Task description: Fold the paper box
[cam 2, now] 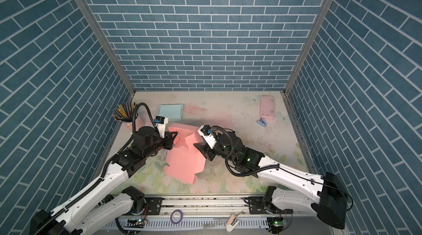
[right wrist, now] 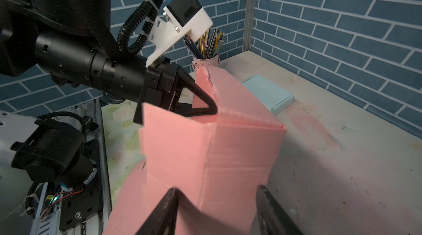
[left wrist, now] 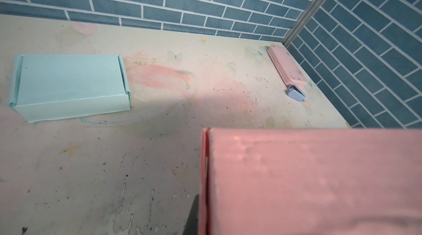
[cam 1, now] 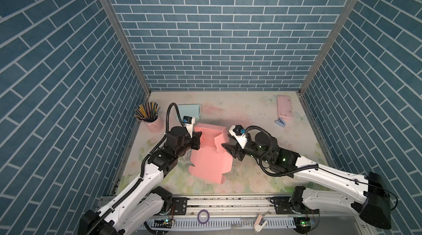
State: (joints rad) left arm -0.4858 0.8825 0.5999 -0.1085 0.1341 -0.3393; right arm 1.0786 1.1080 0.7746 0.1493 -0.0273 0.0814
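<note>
Pink paper box [cam 1: 210, 160] is up off the table [cam 1: 251, 108] near its middle, a shade toward 7 o'clock, and is only part formed. You have the far end built. At the box's 12 o'clock a wall stands up, its edge doubled in the left wrist view, and short side panels rise at 9 and 3 o'clock. The large panel toward 6 o'clock slopes down with its tabs spread.

My reckoning: under half done. Left to do:
- square and lock the side walls
- tuck the tabs
- bring the big panel up and over to close

Left gripper [cam 1: 199, 139], at the box's 10 o'clock: jaws closed tight. In the right wrist view it appears to pinch the upright side wall there. A flap partly hides the contact, so treat the grip as likely, not certain.

Right gripper [right wrist: 217, 213], at the box's 3 o'clock: fingers [right wrist: 164, 208] spread about halfway. The standing side flap is between them and nothing is clamped.

Bystanders:
- a folded light blue box [cam 1: 188, 111] at the table's 11 o'clock
- pencil cup [cam 1: 152, 123] at 10
- pink case [cam 1: 284, 107] at 1, with a small blue clip-like item [cam 1: 280, 122] just beside it

Writing: none legible. You will find no brand, label or print readable on box, arms or clutter.
</note>
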